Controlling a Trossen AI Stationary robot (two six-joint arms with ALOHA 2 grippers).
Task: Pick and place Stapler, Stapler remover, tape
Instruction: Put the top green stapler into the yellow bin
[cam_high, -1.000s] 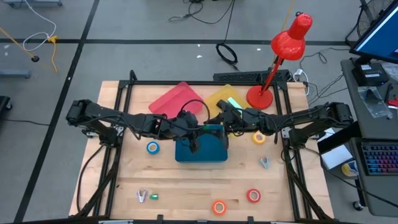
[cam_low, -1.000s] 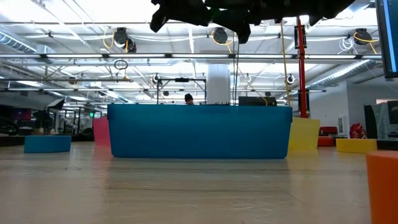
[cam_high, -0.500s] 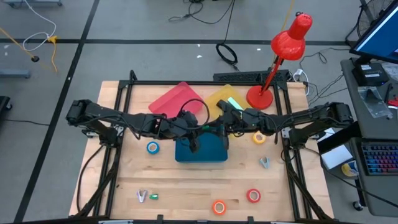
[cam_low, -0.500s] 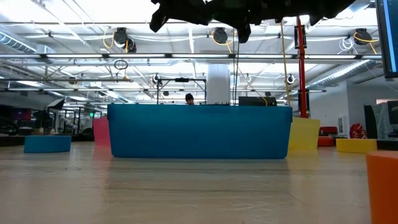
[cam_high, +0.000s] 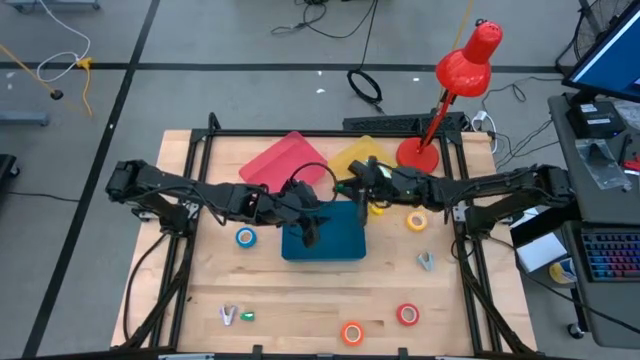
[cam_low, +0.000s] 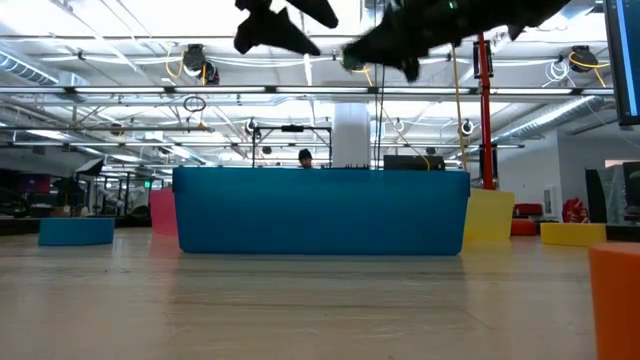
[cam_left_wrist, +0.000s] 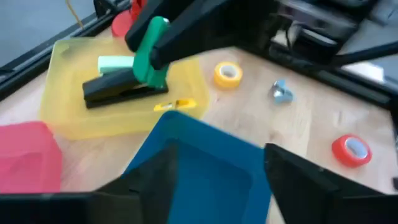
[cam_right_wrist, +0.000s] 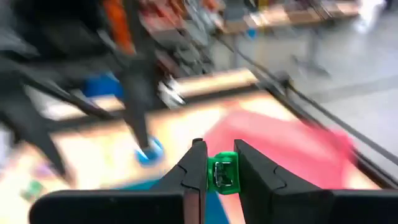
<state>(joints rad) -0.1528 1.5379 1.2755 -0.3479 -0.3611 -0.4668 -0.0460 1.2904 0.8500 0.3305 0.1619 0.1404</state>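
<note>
My right gripper (cam_high: 350, 190) is shut on a green stapler remover (cam_left_wrist: 149, 59) and hangs over the near edge of the yellow tray (cam_high: 352, 157). A black stapler (cam_left_wrist: 118, 90) lies in that tray. My left gripper (cam_left_wrist: 217, 180) stands open over the blue bin (cam_high: 325, 240) with nothing between its fingers. The tape rolls lie flat on the table: blue (cam_high: 246, 237), yellow (cam_high: 416, 221), red (cam_high: 407, 315) and orange (cam_high: 352, 333). My right gripper pinches the green stapler remover (cam_right_wrist: 222, 174) between its two fingers. The fingers (cam_left_wrist: 186, 31) slant down from the table's right side. The remover hangs below them, lifted clear above the yellow tray.
A red tray (cam_high: 285, 160) lies left of the yellow one. A red desk lamp (cam_high: 440, 100) stands at the far right. Grey stapler removers lie at the near left (cam_high: 229, 316) and at the right (cam_high: 426, 261). A black frame runs along the table's sides.
Both grippers met over the blue bin. My right gripper has since drawn away toward the table's far right, over the yellow tray, taking the green stapler remover with it. My left gripper has let go and stays over the bin.
</note>
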